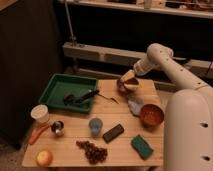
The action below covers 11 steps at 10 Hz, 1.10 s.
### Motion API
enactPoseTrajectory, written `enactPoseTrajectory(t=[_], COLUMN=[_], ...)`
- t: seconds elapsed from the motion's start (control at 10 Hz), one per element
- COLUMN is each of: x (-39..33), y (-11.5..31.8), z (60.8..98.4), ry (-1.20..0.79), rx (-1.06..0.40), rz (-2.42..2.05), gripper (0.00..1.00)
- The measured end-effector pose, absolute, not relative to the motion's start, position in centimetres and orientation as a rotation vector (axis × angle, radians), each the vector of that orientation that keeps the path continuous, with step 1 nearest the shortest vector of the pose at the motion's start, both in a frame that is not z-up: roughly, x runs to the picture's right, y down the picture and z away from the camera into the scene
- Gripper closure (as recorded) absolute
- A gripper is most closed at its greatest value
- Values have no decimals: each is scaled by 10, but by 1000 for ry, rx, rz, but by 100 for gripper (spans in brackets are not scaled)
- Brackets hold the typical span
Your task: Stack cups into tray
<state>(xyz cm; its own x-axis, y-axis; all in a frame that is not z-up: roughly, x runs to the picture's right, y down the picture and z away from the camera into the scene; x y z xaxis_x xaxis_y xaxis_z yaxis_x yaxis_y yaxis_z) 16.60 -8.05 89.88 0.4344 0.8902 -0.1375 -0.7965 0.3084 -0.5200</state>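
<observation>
Swing the wide-open, empty gripper (128,82) from the table's (120,150) back edge to the white cup (40,114) at its left edge, straddling the rim squarely

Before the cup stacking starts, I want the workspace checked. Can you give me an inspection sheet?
Surface: wooden table, crowded.
Job's things: white cup, steel cup and blue cup stand apart on the table, none in the tray; the tray holds a dark utensil.
Clutter: bowl, sponge, grapes, dark bar, carrot, round fruit, pale cloth.
Grippers: gripper open at the table's far edge, by a dark red thing; contact cannot be told.
Cables: nothing seen.
Surroundings: shelf rail behind; robot body at right.
</observation>
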Motion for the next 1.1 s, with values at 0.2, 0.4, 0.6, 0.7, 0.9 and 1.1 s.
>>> enactPoseTrajectory(t=[0.2, 0.4, 0.6, 0.7, 0.9, 1.1], x=[161, 151, 134, 122, 98, 59], y=[-81, -78, -61, -46, -24, 3], z=[892, 861, 825, 801, 769, 736], ry=[-203, -251, -298, -327, -374, -433], rx=[-559, -540, -537, -537, -543, -559], rz=[1091, 1006, 928, 876, 788, 664], gripper=[20, 20, 20, 20, 20, 20])
